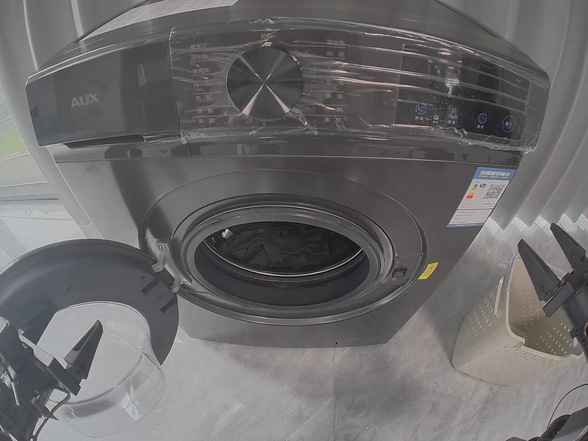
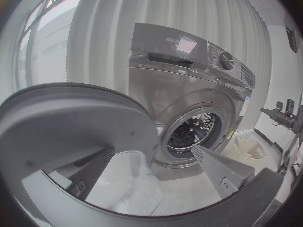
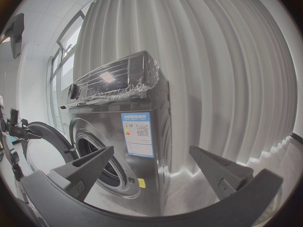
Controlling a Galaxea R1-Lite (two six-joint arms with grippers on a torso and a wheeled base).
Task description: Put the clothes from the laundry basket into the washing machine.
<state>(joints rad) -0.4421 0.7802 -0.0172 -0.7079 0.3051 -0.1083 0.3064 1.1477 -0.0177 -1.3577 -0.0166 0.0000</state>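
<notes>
The grey washing machine [image 1: 294, 160] stands in front of me with its round door [image 1: 79, 277] swung open to the left. Dark clothes [image 1: 282, 246] lie inside the drum; the left wrist view shows them too [image 2: 183, 136]. A cream laundry basket [image 1: 484, 332] sits on the floor to the machine's right, and its visible inside looks bare. My left gripper [image 1: 49, 350] hangs open just in front of the open door [image 2: 63, 117], holding nothing. My right gripper [image 1: 545, 243] is open above the basket, also holding nothing.
White curtains hang behind and beside the machine. The pale marble floor [image 1: 294, 387] stretches in front of it. The door's clear bowl [image 1: 110, 369] bulges out near my left gripper. A window is off to the left.
</notes>
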